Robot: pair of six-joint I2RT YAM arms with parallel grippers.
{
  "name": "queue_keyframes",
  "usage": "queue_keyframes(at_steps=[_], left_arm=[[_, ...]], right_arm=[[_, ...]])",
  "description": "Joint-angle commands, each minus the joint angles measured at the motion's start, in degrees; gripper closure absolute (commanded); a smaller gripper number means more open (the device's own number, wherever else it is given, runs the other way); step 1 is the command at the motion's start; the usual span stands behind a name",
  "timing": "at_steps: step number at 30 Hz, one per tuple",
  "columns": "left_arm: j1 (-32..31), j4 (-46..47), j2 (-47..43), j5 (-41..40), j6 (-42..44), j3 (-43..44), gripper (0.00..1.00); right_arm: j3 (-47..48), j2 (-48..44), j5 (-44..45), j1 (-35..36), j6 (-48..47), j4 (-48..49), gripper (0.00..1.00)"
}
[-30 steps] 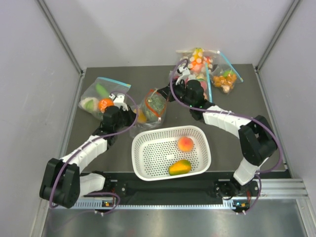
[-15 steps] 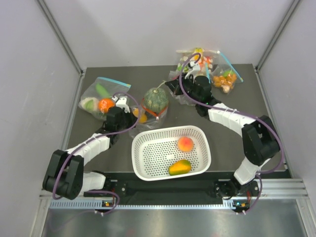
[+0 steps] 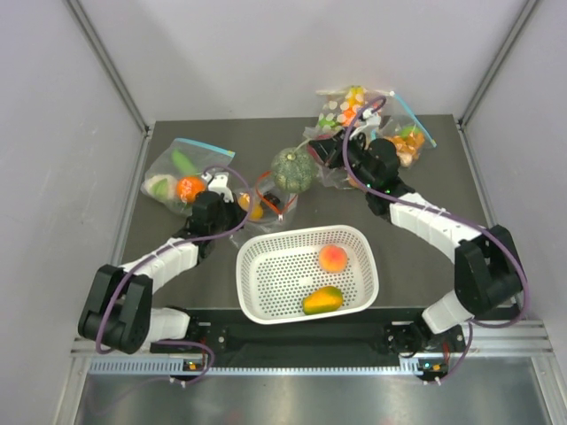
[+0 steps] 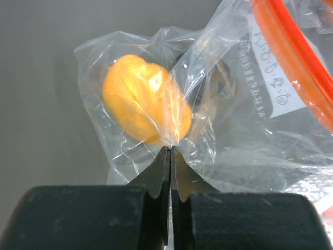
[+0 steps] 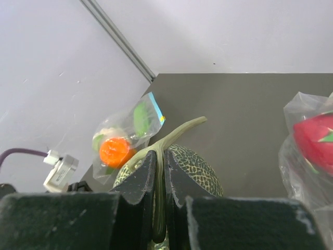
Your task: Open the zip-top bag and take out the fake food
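Looking down from above, we see the dark table [image 3: 403, 279] shut in by pale walls [image 3: 53, 133] on the left, right and back. A metal rail [image 3: 496, 332] runs along its near edge. The white basket [image 3: 275, 279] sits at the near middle, close to that edge. Bare table shows to the right of the basket and in the back left corner. Three blue-zip bags [image 3: 182, 168] take up room: one at the left and two crowded in the back right corner.

The bag [image 3: 270, 202] lies just behind the basket, with its red-orange zip strip [image 4: 291, 57] curved open. The left gripper [image 4: 170, 151] has its jaws pressed together on a fold of the bag's thin plastic. Inside the bag, right by the pinch, is a yellow-orange bell pepper. Past it is a dark piece [image 4: 225, 78] that we can barely make out.

The right gripper [image 5: 160, 156] pinches the melon [image 5: 197, 166] by its long stem [image 5: 182, 130]. The melon is out of the bag, just behind the bag's mouth. We cannot tell if it touches the table. The peach [image 3: 333, 258] and the mango [image 3: 322, 299] lie in the basket, apart from each other.

A white label [image 4: 268, 86] is stuck on the bag. It has small dark print, turned sideways, and we cannot read it.
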Motion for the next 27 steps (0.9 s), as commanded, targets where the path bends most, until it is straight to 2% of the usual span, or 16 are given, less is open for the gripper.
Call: queue_keyframes(at_steps=[1, 8, 21, 27], left_arm=[[0.22, 1.30, 1.08, -1.39, 1.22, 1.49, 1.00], [0.66, 0.77, 3.02, -0.51, 1.67, 4.48, 1.00], [0.84, -1.25, 7.15, -0.68, 2.55, 11.16, 1.00], [0.84, -1.34, 8.38, 0.37, 1.67, 12.92, 1.00]], right_arm=[[-2.23, -7.42, 0.57, -0.41, -2.12, 3.06, 1.00], [-8.65, -18.76, 1.71, -0.41, -7.65, -2.74, 1.00], [-17.87, -42.21, -5.92, 0.91, -16.27, -26.01, 1.00], [-24.63, -46.63, -9.80, 2.14, -16.63, -31.22, 1.00]])
